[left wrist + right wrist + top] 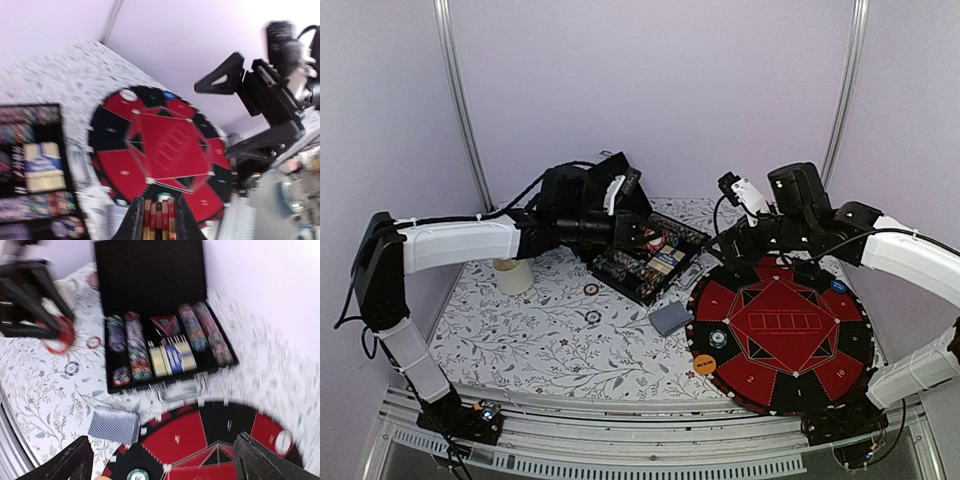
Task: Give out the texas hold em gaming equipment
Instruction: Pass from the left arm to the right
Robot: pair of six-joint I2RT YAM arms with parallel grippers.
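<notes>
L hand pinches chip stack over case; R hand wide open, empty, above red board.

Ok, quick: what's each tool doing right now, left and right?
Left tool: closed on a stack of poker chips.
Right tool: open wide, holding nothing.

— What do we see on our table?
— We see a black case. Left of it is a cream cup. In front of it are two chips and a deck of cards. Right of it is a round red board.
</notes>
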